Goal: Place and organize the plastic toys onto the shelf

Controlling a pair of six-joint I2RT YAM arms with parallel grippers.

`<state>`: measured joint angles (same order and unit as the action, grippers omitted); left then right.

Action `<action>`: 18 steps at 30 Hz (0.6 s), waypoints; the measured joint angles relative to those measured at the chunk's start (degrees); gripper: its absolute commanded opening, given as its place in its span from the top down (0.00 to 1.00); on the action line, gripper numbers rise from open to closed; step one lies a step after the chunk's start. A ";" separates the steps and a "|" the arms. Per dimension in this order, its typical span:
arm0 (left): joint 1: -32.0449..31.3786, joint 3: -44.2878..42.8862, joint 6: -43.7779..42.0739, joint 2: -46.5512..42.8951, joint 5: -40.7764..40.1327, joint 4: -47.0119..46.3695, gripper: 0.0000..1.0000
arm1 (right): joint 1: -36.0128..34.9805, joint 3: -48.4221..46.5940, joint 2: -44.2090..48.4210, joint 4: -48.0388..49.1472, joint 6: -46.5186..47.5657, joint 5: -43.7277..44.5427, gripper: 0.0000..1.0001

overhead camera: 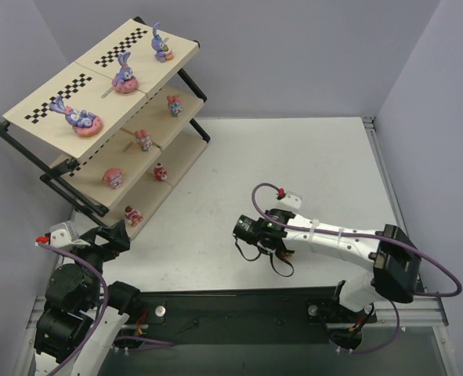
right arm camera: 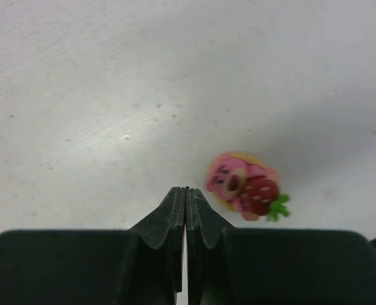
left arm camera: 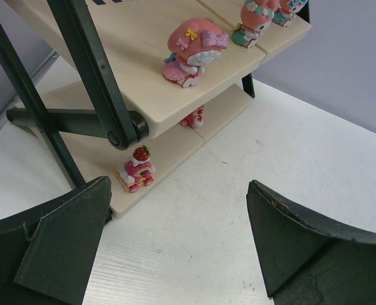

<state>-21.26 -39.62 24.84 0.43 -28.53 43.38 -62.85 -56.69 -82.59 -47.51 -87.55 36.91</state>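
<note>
Right wrist view shows a pink strawberry toy (right arm camera: 245,189) lying on its side on the table (right arm camera: 98,82), just beside the right gripper (right arm camera: 186,194), whose jaws are clenched on nothing. The other toys (overhead camera: 124,76) sit on the shelf (overhead camera: 149,59), well apart. Lowered like this, the offset gripper would likely knock the toy away. The left gripper (left arm camera: 178,190) hangs spread wide near the shelf's lowest board.

No letters, numbers, brand names or labels can be read in any view. The clearest printed marking is the black-and-white checker strips (overhead camera: 123,47) along the top and middle boards of the shelf (overhead camera: 141,63), a plain pattern with no text or digits in it.
</note>
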 measured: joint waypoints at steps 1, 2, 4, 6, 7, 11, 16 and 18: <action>0.00 0.00 0.00 0.00 0.00 0.02 0.03 | 0.24 -2.62 -2.38 0.76 1.99 0.50 1.00; 0.00 0.00 0.00 0.00 -0.02 0.04 0.03 | 0.37 -5.49 -5.14 2.12 4.35 0.85 1.00; 0.00 0.00 0.00 0.00 -0.07 0.11 0.03 | 0.70 -8.44 -8.33 4.70 7.52 1.05 1.00; 0.00 0.00 0.00 0.00 -0.17 0.15 0.03 | 1.40 -9.75 -10.58 7.50 10.54 0.92 1.00; 0.00 0.00 0.00 0.00 -0.17 0.13 0.03 | 1.81 -9.77 -11.04 8.33 11.52 0.79 1.00; 0.00 0.00 0.00 0.00 -0.17 0.15 0.03 | 2.95 -7.69 -9.55 10.49 13.81 0.76 0.68; 0.00 0.00 0.00 0.00 -0.17 0.15 0.03 | 3.23 2.01 0.90 10.38 14.47 0.52 0.40; 0.00 0.00 0.00 0.00 -0.17 0.15 0.03 | 3.15 5.97 6.19 9.77 13.81 0.17 0.39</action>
<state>-21.26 -39.62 24.84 0.43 -28.71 43.53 -59.70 -50.72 -76.40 -37.74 -73.73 37.08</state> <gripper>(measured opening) 0.974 0.586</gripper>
